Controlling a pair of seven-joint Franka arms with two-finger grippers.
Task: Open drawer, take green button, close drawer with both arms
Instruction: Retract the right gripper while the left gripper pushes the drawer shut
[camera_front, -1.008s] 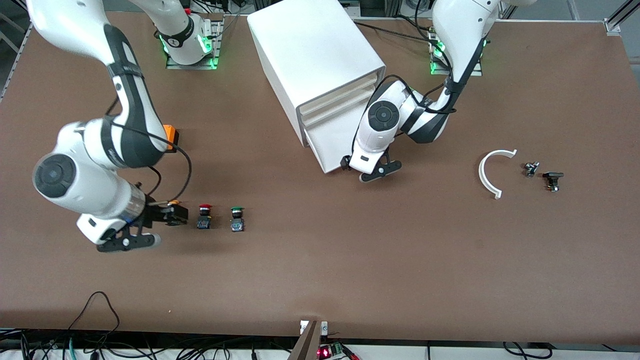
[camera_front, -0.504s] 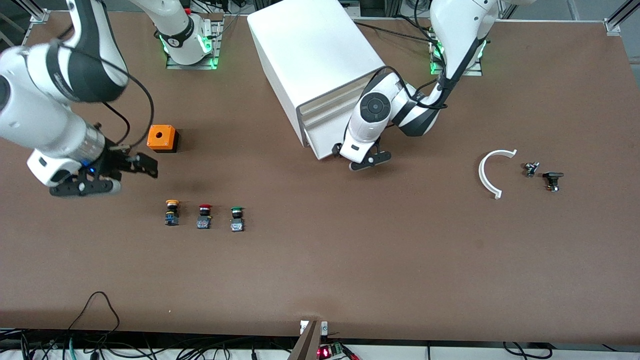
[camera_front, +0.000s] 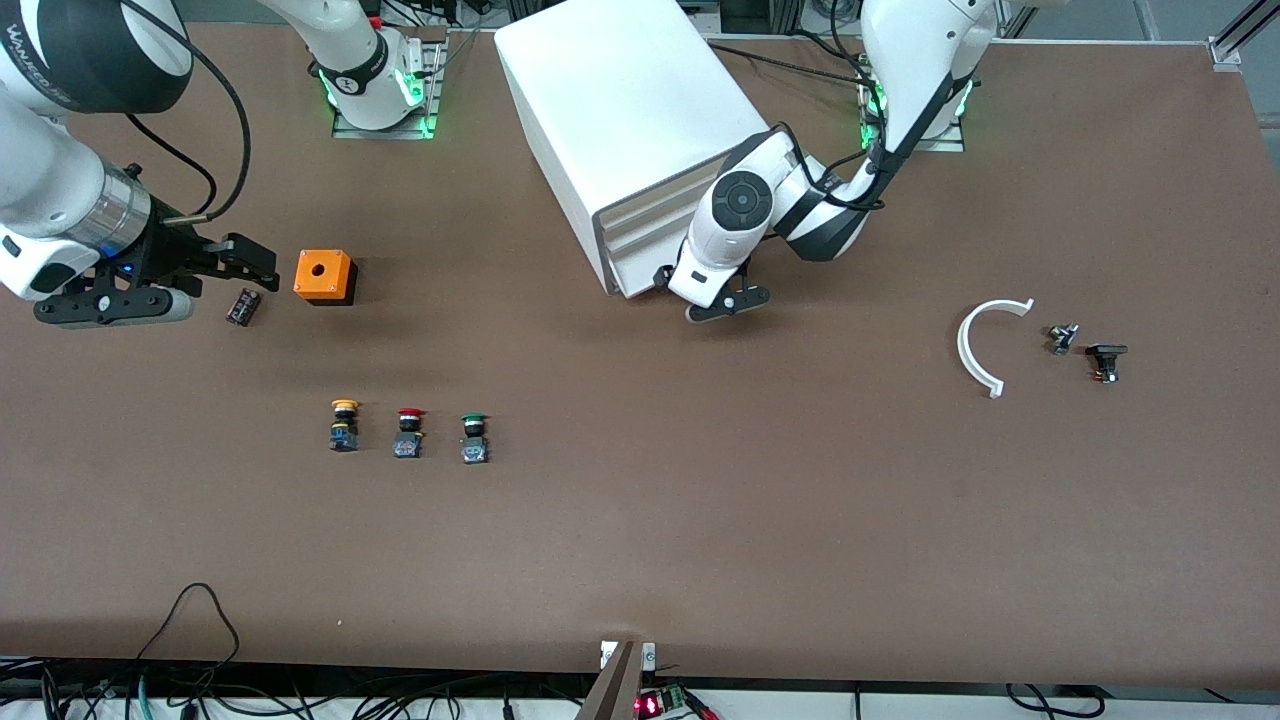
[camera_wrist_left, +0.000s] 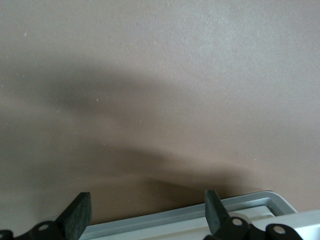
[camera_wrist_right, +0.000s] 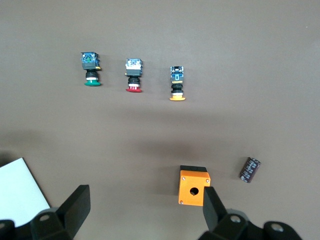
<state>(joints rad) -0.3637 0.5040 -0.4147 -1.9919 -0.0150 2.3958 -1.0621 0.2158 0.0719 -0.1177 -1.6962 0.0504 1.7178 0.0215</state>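
The green-capped button (camera_front: 474, 438) stands on the table, nearer the front camera than the white cabinet (camera_front: 620, 100); it also shows in the right wrist view (camera_wrist_right: 90, 70). The lower drawer (camera_front: 640, 268) is almost fully in the cabinet. My left gripper (camera_front: 715, 300) is open and empty against the drawer's front. In the left wrist view the gripper (camera_wrist_left: 147, 200) straddles the drawer's rim (camera_wrist_left: 200, 214). My right gripper (camera_front: 215, 272) is open and empty in the air beside an orange box (camera_front: 325, 276), toward the right arm's end; it also shows in its own wrist view (camera_wrist_right: 145, 194).
A red-capped button (camera_front: 408, 433) and a yellow-capped button (camera_front: 344, 425) stand in a row beside the green one. A small dark cylinder (camera_front: 243, 307) lies by the orange box. A white curved piece (camera_front: 985, 345) and small black parts (camera_front: 1105, 360) lie toward the left arm's end.
My right gripper let go of the green-capped button beside the red one, then rose and moved away to the orange box. My left gripper pushed the lower drawer into the cabinet.
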